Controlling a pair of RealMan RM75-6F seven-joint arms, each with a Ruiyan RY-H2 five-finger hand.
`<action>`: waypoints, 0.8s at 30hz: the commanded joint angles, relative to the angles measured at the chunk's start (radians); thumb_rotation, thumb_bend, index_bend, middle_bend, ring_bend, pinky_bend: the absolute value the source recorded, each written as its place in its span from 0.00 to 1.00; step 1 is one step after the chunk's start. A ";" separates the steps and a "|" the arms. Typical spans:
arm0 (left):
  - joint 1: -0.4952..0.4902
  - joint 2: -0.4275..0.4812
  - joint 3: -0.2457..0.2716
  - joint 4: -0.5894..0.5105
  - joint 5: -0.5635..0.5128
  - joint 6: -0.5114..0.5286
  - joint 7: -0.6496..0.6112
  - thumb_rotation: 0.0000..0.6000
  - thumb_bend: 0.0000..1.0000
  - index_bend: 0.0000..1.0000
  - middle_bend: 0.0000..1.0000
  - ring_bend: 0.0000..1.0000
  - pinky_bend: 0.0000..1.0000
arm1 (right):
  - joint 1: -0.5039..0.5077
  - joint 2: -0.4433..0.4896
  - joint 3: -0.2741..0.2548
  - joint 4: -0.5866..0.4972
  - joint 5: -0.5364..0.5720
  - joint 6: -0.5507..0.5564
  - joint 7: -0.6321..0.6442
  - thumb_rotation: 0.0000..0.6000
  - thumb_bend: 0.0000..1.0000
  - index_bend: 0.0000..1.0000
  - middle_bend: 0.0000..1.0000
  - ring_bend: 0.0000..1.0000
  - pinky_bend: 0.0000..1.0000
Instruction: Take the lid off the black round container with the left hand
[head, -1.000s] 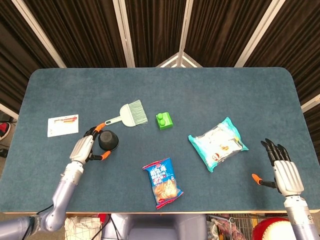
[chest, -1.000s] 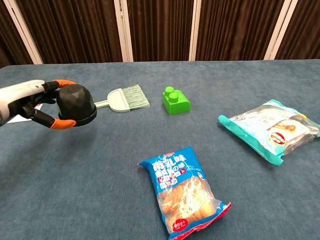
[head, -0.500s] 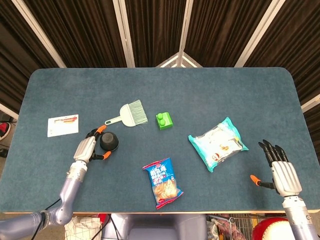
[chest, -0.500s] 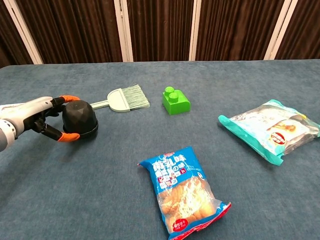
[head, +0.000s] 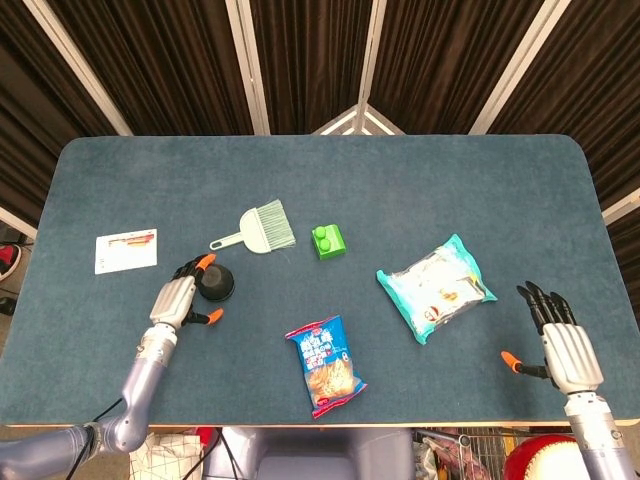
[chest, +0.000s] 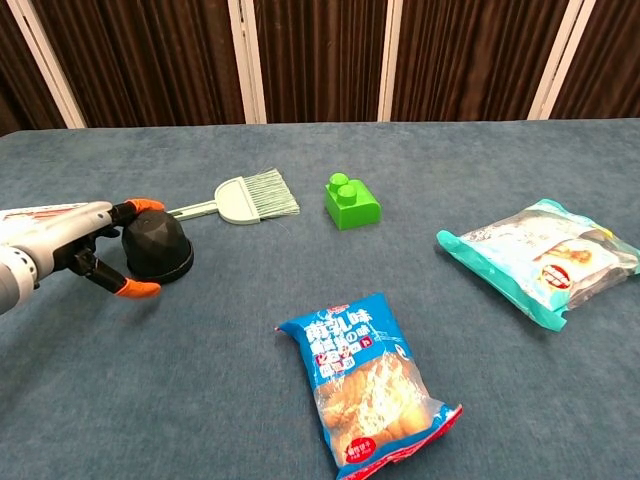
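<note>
Black round container (chest: 155, 247): stands on the table (head: 420, 180) near its left edge, just in front of the small brush (head: 258, 227); a seam near its bottom can be made out.
Left hand (chest: 72, 245): cups the container's left side, fingers spread around it; whether they actually touch is hard to tell.
Right hand (head: 567, 343): near the table's front right corner, fingers splayed, holding nothing; outside the chest view.

The left hand (chest: 75, 250) was at the left side of the black container (chest: 157, 246), and a seam near its bottom could be seen. The card (head: 126, 250) bore print too small to read. The chest view did not reach the right hand (head: 567, 345).
</note>
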 joint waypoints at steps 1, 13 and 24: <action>-0.004 0.009 0.001 -0.013 -0.019 -0.011 0.020 1.00 0.33 0.08 0.00 0.00 0.00 | 0.004 0.001 0.001 0.001 0.003 -0.007 0.001 1.00 0.21 0.00 0.03 0.11 0.04; 0.012 0.035 -0.030 -0.083 0.011 0.049 0.005 1.00 0.33 0.07 0.01 0.00 0.00 | 0.005 -0.003 0.003 0.002 0.005 -0.007 0.000 1.00 0.21 0.00 0.03 0.11 0.04; 0.008 0.029 -0.052 -0.078 -0.021 0.057 0.023 1.00 0.33 0.07 0.07 0.00 0.00 | 0.007 -0.004 0.002 0.002 0.008 -0.013 -0.002 1.00 0.21 0.00 0.03 0.11 0.04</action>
